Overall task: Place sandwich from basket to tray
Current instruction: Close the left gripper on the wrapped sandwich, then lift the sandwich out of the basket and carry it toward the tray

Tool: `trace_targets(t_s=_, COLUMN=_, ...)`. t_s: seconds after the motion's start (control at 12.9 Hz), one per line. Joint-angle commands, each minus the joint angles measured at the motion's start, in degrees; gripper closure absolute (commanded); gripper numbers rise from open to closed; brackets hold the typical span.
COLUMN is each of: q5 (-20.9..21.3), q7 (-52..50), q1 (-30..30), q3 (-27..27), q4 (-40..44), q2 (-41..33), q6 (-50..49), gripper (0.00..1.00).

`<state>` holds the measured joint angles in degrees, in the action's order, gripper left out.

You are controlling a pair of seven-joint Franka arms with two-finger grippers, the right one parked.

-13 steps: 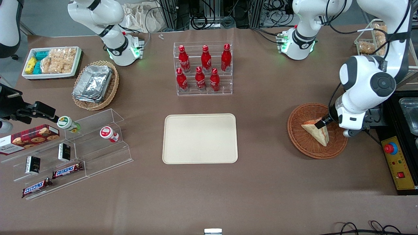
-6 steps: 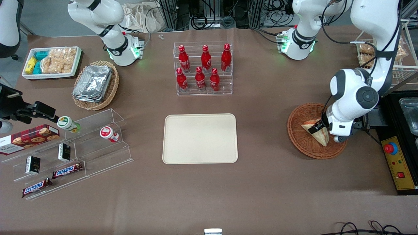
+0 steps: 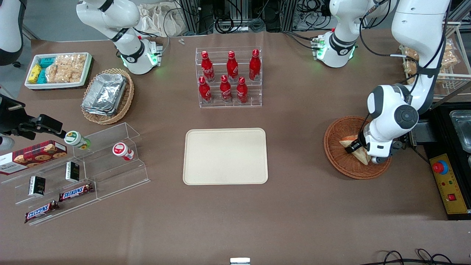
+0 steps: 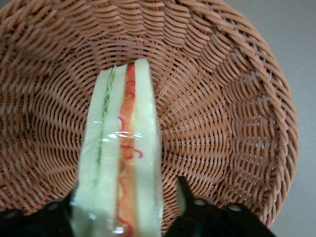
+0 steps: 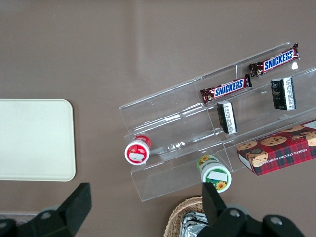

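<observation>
The sandwich (image 3: 362, 157) lies in the reddish-brown wicker basket (image 3: 342, 167) toward the working arm's end of the table. In the left wrist view the sandwich (image 4: 123, 148) stands on edge with its red, orange and green filling showing, on the basket's weave (image 4: 222, 123). My left gripper (image 3: 355, 149) is down in the basket, open, with one finger on each side of the sandwich (image 4: 126, 207); a small gap shows between the bread and one finger (image 4: 183, 195). The cream-beige tray (image 3: 225, 156) lies empty at the table's middle and also shows in the right wrist view (image 5: 34, 138).
A clear rack of red bottles (image 3: 229, 77) stands farther from the front camera than the tray. A tan basket of foil containers (image 3: 107, 95), a white snack tray (image 3: 59, 70) and a clear shelf of snacks (image 3: 81, 165) lie toward the parked arm's end. A control box (image 3: 449, 184) sits beside the basket.
My left arm has come down over the basket and the gripper has slid down along the sandwich, straddling it. The sandwich has stayed in the basket.
</observation>
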<state>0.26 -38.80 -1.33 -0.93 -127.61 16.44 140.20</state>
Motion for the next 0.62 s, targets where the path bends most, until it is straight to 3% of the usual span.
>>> trace_targets(t_s=0.0, q5=-0.18, q7=-4.77, q1=0.1, q3=-0.03, q4=0.17, q2=-0.45, q6=1.13, gripper=1.0)
trace_targets(t_s=0.31, q5=-0.18, q7=-8.47, q1=-0.08, q3=-0.21, q4=1.92, q2=-1.23, q6=0.35, gripper=1.0)
trace_targets(t_s=0.54, q5=-0.44, q7=-9.8, q1=0.09, q3=-0.21, q4=5.78, q2=-5.61, q6=-9.63, gripper=1.0)
